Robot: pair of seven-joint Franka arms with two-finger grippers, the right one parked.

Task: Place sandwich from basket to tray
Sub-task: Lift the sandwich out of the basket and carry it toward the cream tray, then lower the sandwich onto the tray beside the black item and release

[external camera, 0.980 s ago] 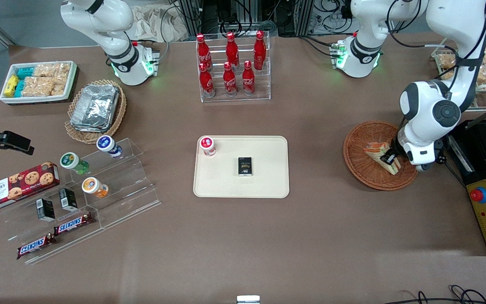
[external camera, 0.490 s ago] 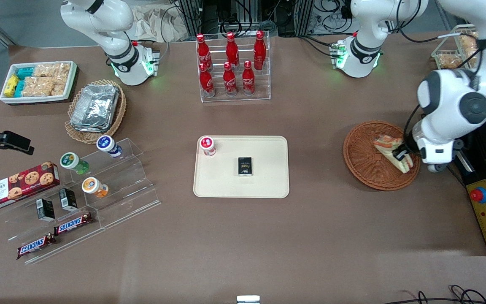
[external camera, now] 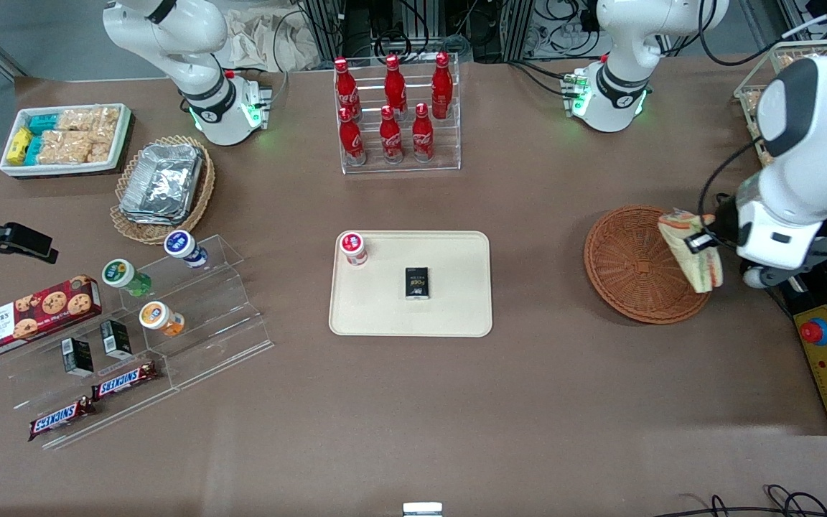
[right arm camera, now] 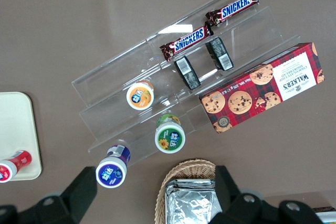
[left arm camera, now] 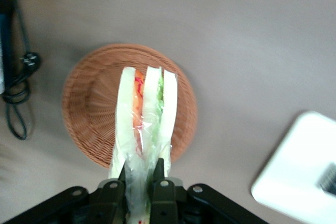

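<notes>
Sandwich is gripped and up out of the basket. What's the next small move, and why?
Probably carry it sideways toward the tray, keeping height. The gripper is shut on the sandwich, which hangs above the basket rim, no longer resting in it. The tray holds a red-capped bottle and a black box, so aim for its bare part.

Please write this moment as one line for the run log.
phase: lift | gripper: shut on sandwich, above basket edge | basket: empty | tray: holds cup and small box, no sandwich yet
</notes>
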